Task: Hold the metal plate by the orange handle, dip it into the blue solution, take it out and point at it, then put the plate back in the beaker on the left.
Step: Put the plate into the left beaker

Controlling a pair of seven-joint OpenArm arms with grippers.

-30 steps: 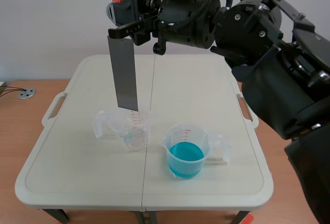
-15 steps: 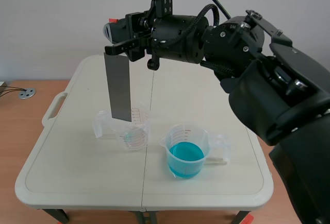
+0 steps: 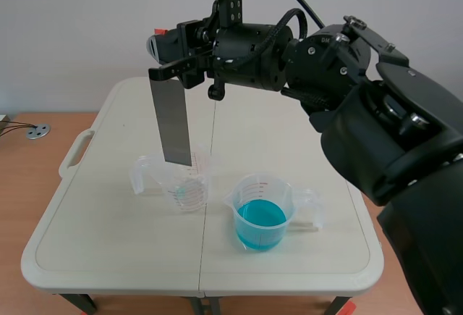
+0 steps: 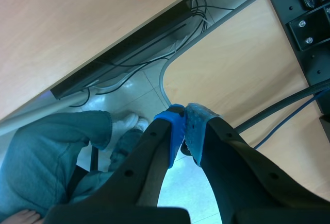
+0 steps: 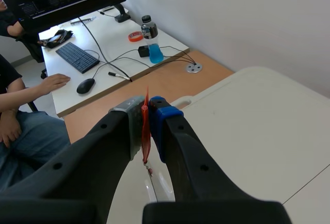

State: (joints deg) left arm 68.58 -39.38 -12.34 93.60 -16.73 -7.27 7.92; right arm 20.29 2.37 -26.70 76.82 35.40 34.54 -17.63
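At the robot's left side, the left gripper faces the floor, its fingers pressed together on nothing. Over the left half of the table the metal plate hangs upright. I cannot tell how near its lower edge is to the rim of the empty clear beaker, or if they touch. The right gripper is clenched on the thin orange handle at the plate's top end. The plate looks stiff, thin and rather light (when wet it may be slippery), so the handle seems the correct place to hold. To the right stands the beaker of blue solution, near the empty one but apart. Both mouths are wide, and I think a knock from the plate's edge could tip them. Above them there is open room to lift and cross.
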